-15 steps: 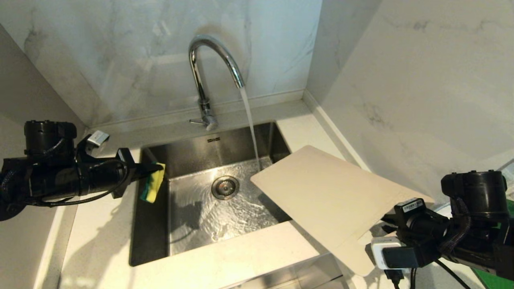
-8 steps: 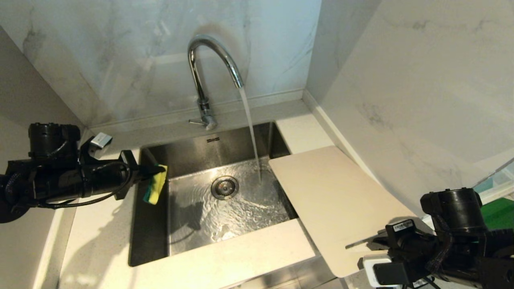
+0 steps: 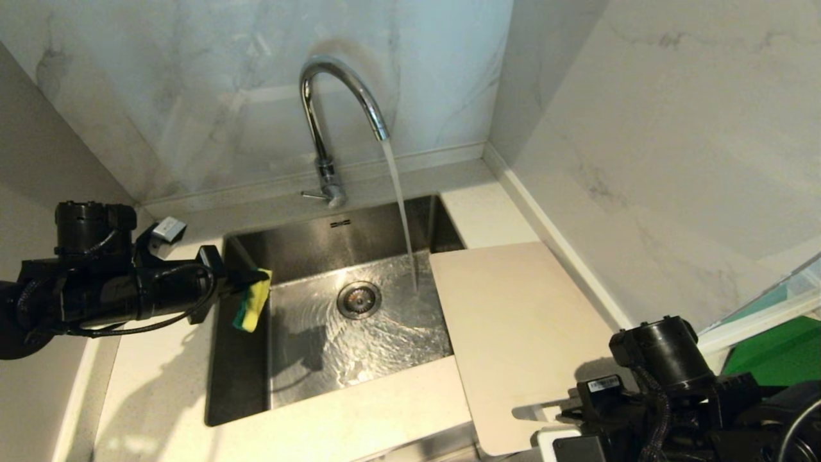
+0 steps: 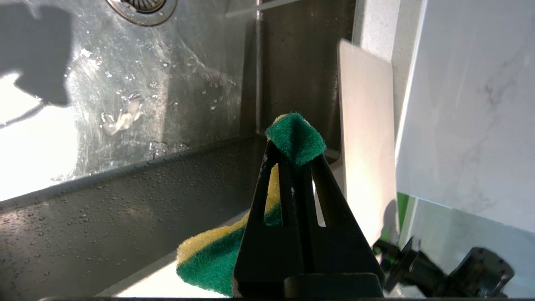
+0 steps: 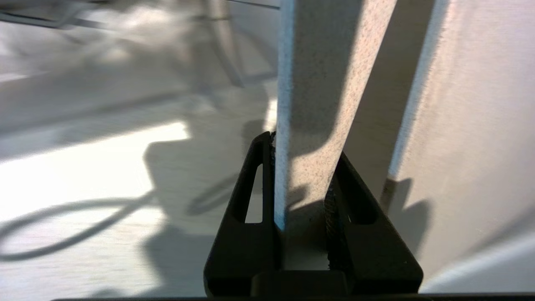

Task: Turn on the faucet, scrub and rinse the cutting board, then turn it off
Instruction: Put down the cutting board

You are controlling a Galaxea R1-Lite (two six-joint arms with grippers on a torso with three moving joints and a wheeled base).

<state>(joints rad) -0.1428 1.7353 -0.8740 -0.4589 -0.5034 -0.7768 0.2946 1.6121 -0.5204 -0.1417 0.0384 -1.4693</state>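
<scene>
White marble-look walls (image 3: 192, 96) close in a corner w/ a pale stone counter (image 3: 359, 410) and a steel sink (image 3: 244, 378) set into it, seen from the head view. At far left, the left gripper (image 3: 253, 281) reaches in level over the sink's left rim, jaws clenched on a yellow-and-green sponge (image 3: 252, 307) that hangs down over the basin edge. Centre back, the faucet (image 3: 333, 102) arches over the basin, side lever at its base; water (image 3: 401, 205) is running from the spout and ripples across the basin floor beside the drain (image 3: 359, 299). Right of the sink, the cutting board (image 3: 513, 327) sits about level over the counter, its left edge overlapping the basin's right rim, just beside where the stream lands. At bottom right, the right gripper (image 3: 545, 410) holds the board by its near corner. A green surface (image 3: 782, 353) shows at far right behind a glass-like edge.

Left wrist view adds detail: green scrub side of the sponge (image 4: 294, 140) pokes out betw. the closed fingers (image 4: 267, 200), droplets bead on the sink wall, and the board (image 4: 365, 138) appears across the basin.

Right wrist view, blurred in the bkgd, shows the board's (image 5: 309, 83) speckled edge pinched between both fingers (image 5: 250, 188); only that view confirms the grasp.
</scene>
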